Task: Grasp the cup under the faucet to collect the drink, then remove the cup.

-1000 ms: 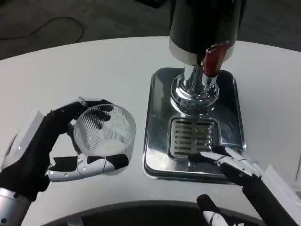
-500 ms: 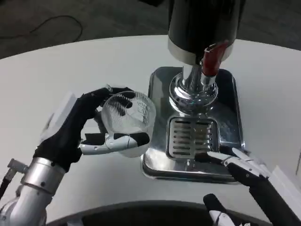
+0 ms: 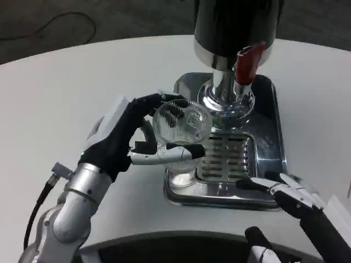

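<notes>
Grasp done: left hand (image 3: 129, 143) wrapped around the clear ribbed cup (image 3: 181, 129), carried over the near-left part of the drip tray (image 3: 266, 143), short of the faucet (image 3: 225, 98). Filling and removal remained. Right hand (image 3: 290, 194) held nothing, fingers spread at tray's front edge

Open drip grate (image 3: 227, 158) under the red-handled faucet (image 3: 245, 64), cup (image 3: 181, 129) alongside.
</notes>
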